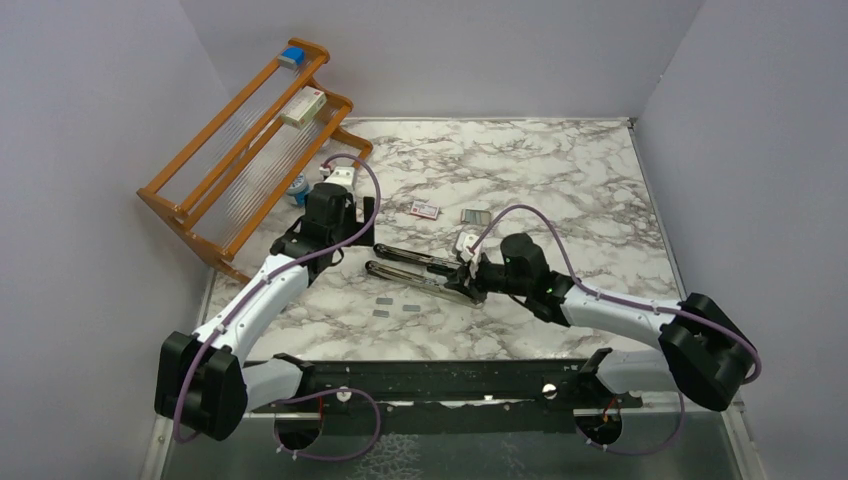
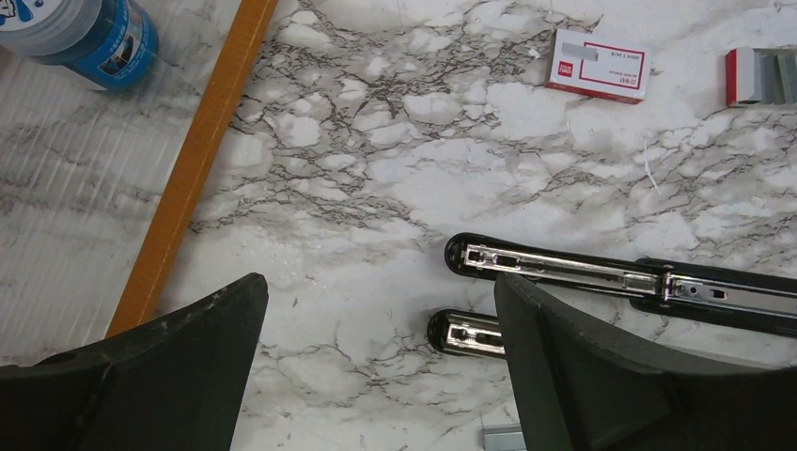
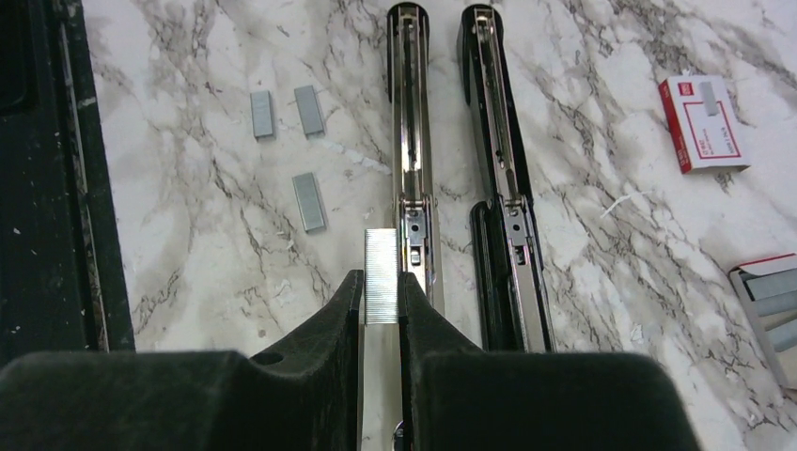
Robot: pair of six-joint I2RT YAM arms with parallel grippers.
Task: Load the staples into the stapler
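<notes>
Right gripper [image 3: 381,299] pinching a staple strip [image 3: 380,263] just beside the rail [image 3: 411,141] of the stapler [image 1: 420,268] lying opened on the table [image 1: 560,170], left gripper [image 2: 376,301] open, empty; insertion step, next: align strip over rail

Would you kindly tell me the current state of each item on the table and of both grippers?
stapler, open, silver rail exposed.
staple strip, pinched in the right gripper, not yet loaded.
right gripper, shut on the staple strip.
left gripper, open, empty.
loose strips, three, lying flat.
tray, out of its packet, holding staples.
packet, lying flat.
</notes>
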